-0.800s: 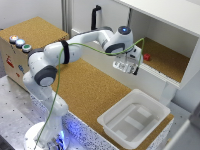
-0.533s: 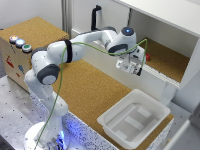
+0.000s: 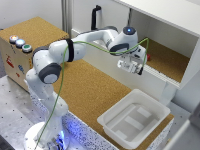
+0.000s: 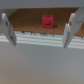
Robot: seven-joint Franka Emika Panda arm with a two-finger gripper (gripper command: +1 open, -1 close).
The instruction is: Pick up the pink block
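Note:
In the wrist view the pink block (image 4: 47, 20) is a small reddish-pink cube on the cork floor inside a white cabinet, beyond a white ledge (image 4: 40, 37). My gripper (image 4: 37, 35) is open, and the block shows in the gap between the two fingertips (image 4: 68, 34), farther away than their tips. In the exterior view the gripper (image 3: 131, 68) hangs at the front lip of the cabinet opening, pointing mostly down. I can make out the block in that view.
The white cabinet (image 3: 167, 20) has a cork floor (image 3: 167, 60) and a low front wall (image 3: 155, 82). A white plastic tray (image 3: 134, 118) sits on the cork table (image 3: 87, 92) below the gripper. A box with coloured buttons (image 3: 17, 47) stands at the exterior view's left.
The gripper has hardly moved. It has stayed open.

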